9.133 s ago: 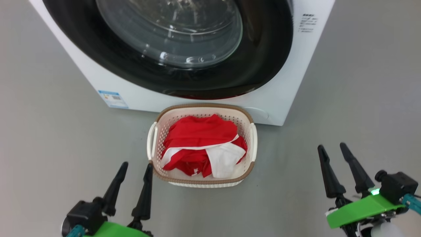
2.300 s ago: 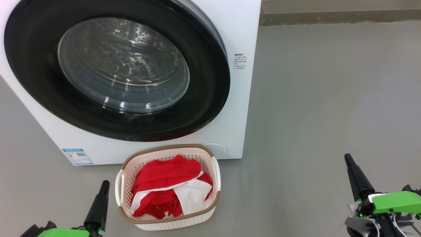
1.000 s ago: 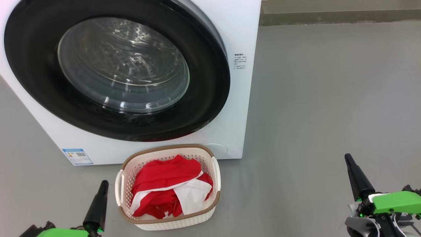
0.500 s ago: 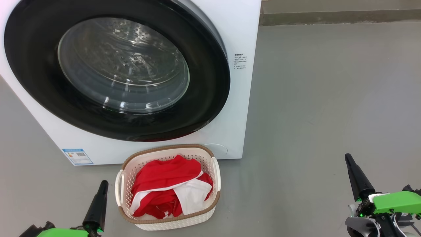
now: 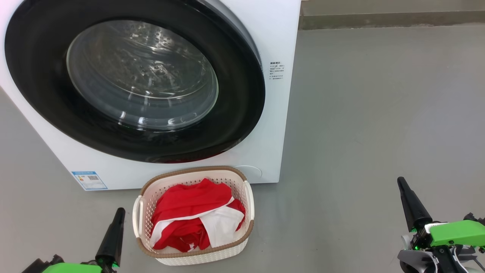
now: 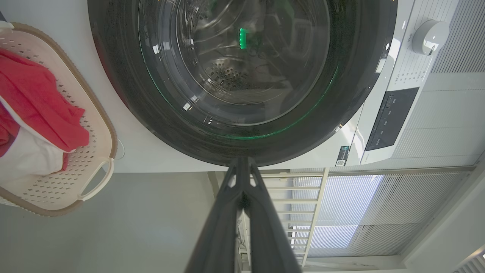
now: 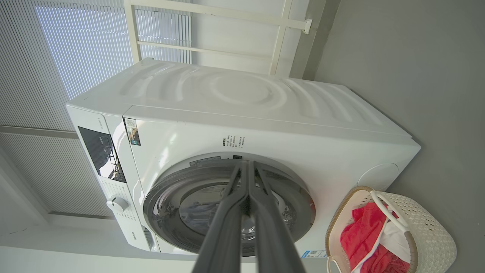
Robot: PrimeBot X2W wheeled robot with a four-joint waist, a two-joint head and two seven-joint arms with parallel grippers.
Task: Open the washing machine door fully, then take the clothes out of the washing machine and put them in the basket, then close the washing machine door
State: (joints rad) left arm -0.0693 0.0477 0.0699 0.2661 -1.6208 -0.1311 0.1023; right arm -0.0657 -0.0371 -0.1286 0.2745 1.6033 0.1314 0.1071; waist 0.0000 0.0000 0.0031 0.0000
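The large round door with its wide glossy black rim and bulging clear glass window [image 5: 242, 113] is seen lying flush against the front of the big white box-shaped washing machine [image 5: 282, 34]. The bright red garment with white panels [image 5: 189, 206] is heaped inside the small cream perforated basket with the brown woven-look rim [image 5: 193, 169], which stands on the grey floor [image 5: 360, 132] just in front of the machine. No cloth can be made out through the glass.

The left fingers [image 5: 119, 213] are pressed together on nothing, and so are the right fingers [image 5: 401, 182] — both low and apart from every task item.

Relative to the left fingers, the basket lies just to their right and slightly ahead, near but not touching. The door lies ahead of them at about their own height, and in the left wrist view their tips are aimed at its black rim. The right fingers are well off to the right of machine and basket alike, so the left arm is judged the nearer to both.

All three steps are judged done — should the door need a last press, it would fall to the left fingers, straight ahead.
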